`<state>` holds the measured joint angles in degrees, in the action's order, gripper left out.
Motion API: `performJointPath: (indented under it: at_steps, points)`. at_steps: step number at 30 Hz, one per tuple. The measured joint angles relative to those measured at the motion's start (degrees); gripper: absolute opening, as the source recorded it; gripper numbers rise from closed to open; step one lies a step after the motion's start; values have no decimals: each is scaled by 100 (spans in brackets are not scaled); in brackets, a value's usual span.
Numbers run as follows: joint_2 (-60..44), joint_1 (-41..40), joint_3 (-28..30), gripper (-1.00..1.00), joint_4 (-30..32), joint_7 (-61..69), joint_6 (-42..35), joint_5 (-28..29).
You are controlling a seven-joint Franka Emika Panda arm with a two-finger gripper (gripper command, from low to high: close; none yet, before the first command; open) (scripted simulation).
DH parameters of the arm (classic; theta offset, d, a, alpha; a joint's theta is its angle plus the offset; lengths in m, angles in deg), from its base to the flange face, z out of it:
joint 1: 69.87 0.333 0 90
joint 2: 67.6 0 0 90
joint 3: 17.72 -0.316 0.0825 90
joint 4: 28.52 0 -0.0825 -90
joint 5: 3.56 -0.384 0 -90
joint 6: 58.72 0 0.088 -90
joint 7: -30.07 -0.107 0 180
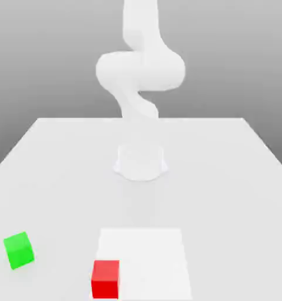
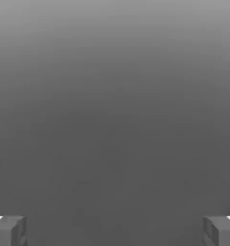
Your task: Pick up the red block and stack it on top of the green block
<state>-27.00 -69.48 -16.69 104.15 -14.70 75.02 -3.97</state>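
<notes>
The red block [image 1: 105, 278] lies on the white table [image 1: 225, 176] near its front edge, a little to the exterior view's left of the middle. The green block [image 1: 19, 250] rests apart from it, further toward the exterior view's left and slightly farther back. In the hand view my gripper [image 2: 115, 231] is open: its two grey fingertips [image 2: 9, 231] stand far apart with nothing between them, against a plain grey background. Neither block appears in the hand view.
The arm's round white base [image 1: 141, 163] stands at the table's middle, and the arm [image 1: 140, 67] rises from it past the top of the exterior view. A paler square patch [image 1: 149, 258] lies on the table, touching the red block's right side.
</notes>
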Motion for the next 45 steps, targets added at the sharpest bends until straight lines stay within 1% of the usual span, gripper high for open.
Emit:
performJointPath:
  at_steps: [10,17,24,29,30,37,41,42,45]
  points:
    - [-2114,89,361,0,361,462,796,-209]
    - [-3568,45,507,0,609,774,1343,-344]
    - [-5011,-80,582,0,859,972,1895,-320]
    - [-6047,-196,457,0,777,1155,2647,-516]
    - [-6220,-237,409,-100,752,1185,2791,-554]
    - [-6246,-249,397,-100,748,1181,2810,-550]
    - [-5552,-161,525,-100,860,1039,2230,-358]
    - [-5369,-181,585,-100,890,993,2078,-316]
    - [-5064,-601,1082,-100,959,814,1831,-334]
